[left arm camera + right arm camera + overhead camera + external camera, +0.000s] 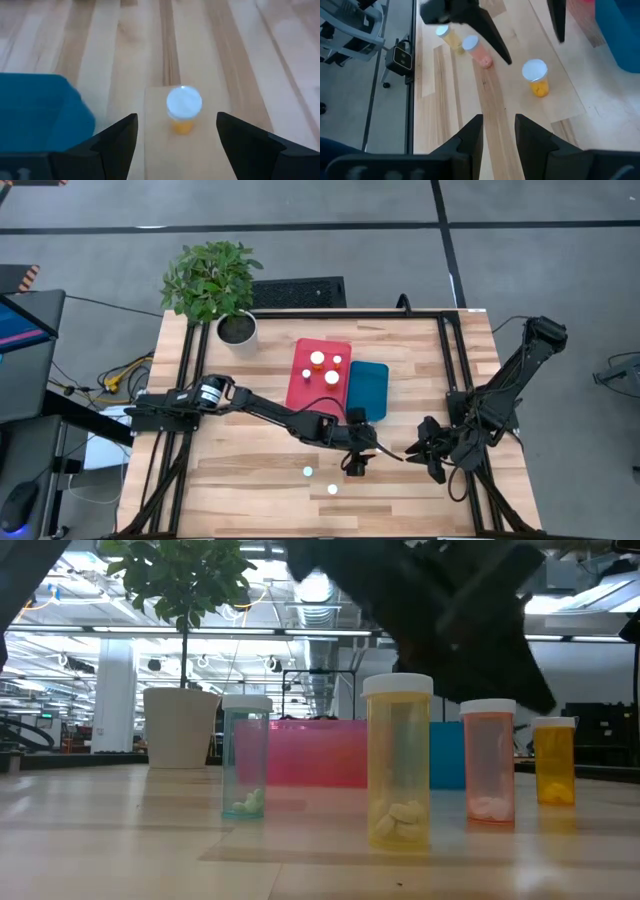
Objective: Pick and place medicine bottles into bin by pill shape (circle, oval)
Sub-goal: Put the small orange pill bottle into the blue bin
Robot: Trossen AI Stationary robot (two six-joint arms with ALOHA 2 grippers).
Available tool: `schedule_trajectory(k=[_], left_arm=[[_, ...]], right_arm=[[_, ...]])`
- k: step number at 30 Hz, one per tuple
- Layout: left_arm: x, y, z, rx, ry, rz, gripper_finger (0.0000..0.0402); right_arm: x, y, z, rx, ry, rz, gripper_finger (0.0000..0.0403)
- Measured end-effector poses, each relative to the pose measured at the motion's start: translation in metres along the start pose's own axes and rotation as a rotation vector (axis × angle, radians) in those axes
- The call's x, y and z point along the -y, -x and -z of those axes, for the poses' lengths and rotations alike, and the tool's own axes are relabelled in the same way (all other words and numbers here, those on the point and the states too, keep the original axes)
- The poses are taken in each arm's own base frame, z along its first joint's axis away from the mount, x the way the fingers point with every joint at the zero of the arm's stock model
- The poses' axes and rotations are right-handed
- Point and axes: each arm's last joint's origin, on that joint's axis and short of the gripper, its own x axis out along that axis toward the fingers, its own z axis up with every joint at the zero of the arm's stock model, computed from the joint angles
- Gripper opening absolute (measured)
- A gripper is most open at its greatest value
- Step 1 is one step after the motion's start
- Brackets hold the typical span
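Note:
My left gripper (357, 462) is open above the table's middle. Its fingers stand on either side of an amber bottle with a white cap (183, 106), above it and not touching. That bottle stands upright on the table and also shows in the right wrist view (536, 76). My right gripper (498, 134) is open and empty, to the right of the bottles. A teal bottle (246, 758), a yellow bottle (398, 765), a pink bottle (489, 762) and the amber one (554, 760) stand on the table. Four more bottles (326, 366) stand in the red tray (300, 395).
A blue tray (368, 390) lies right of the red tray, just far of my left gripper; it also shows in the left wrist view (40, 112). A potted plant (215, 285) stands at the far left. Bare wood lies toward the near edge.

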Motion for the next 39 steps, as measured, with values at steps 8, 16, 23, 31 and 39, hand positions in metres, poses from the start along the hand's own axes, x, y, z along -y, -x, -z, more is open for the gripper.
schedule_trajectory(k=[8,16,23,31,39], left_arm=[[-0.001,0.025,-0.035,-0.084,-0.067,-0.002,0.0262],[-0.003,0.033,-0.049,-0.049,-0.113,0.031,0.0262],[-0.019,0.031,-0.049,-0.077,-0.085,0.039,0.0262],[-0.022,0.053,-0.071,-0.108,-0.12,0.028,0.0262],[-0.019,0.048,-0.066,-0.089,-0.131,0.045,0.0262]], right_arm=[[0.001,0.0,0.0,-0.004,0.006,0.008,0.012],[0.002,0.0,0.001,-0.009,0.006,0.016,0.012],[0.002,0.0,0.001,-0.01,0.01,0.018,0.012],[0.004,-0.001,0.001,-0.014,0.013,0.039,0.012],[0.008,-0.003,-0.005,0.005,-0.01,0.066,0.012]])
